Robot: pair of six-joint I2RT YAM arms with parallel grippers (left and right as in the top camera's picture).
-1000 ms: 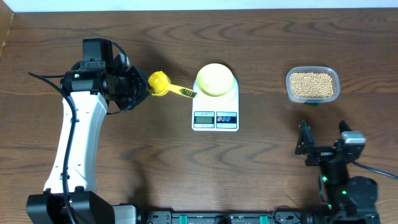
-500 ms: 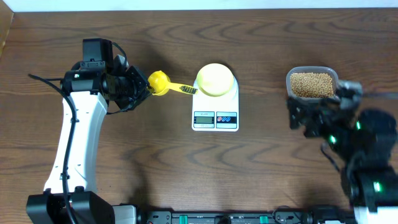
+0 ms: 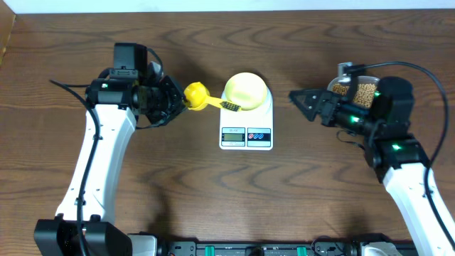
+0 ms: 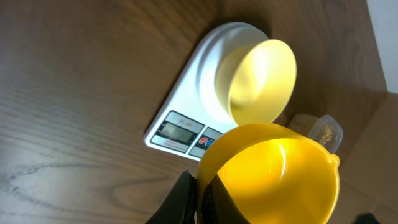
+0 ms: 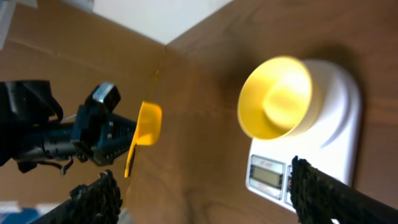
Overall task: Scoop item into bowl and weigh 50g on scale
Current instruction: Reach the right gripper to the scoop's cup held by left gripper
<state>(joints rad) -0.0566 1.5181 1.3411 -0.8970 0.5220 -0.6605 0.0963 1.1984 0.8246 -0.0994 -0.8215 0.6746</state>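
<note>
**Spoon and bowl both empty, first scoop yet to come**

The beans (image 3: pixel 365 92) all lie in the clear tub (image 4: pixel 303 122) at the right end of the table (image 3: pixel 213 199), partly hidden under the right arm in the overhead view. We see none anywhere else. The bowl (image 3: pixel 246 91) sits on the platform of the scale (image 3: pixel 246 146), and both wrist views show it bare inside. We cannot read the display.

Just left of the scale is the yellow spoon (image 3: pixel 197 96). Its cup is empty, and its handle reaches out until the tip hangs over the near edge of the bowl. The left gripper (image 3: pixel 170 102) is pinching the spoon at the cup end rather than by the handle, its fingers (image 4: pixel 189 198) pressed together on the rim. The right gripper (image 3: pixel 298 99) hovers between scale and tub, pointing at the bowl. Its jaws are spread and hold nothing.

We judge that the task is at its very start: the spoon is picked up and nothing has been scooped. The handle points toward the open right gripper, so a hand-over looks likely to us, though the left arm could also carry the spoon across to the tub itself. Either way, the next move must get the spoon past the bowl without knocking it or pressing on the scale. A hand-over would also need the right jaws to close squarely on the thin handle before the left lets go.
</note>
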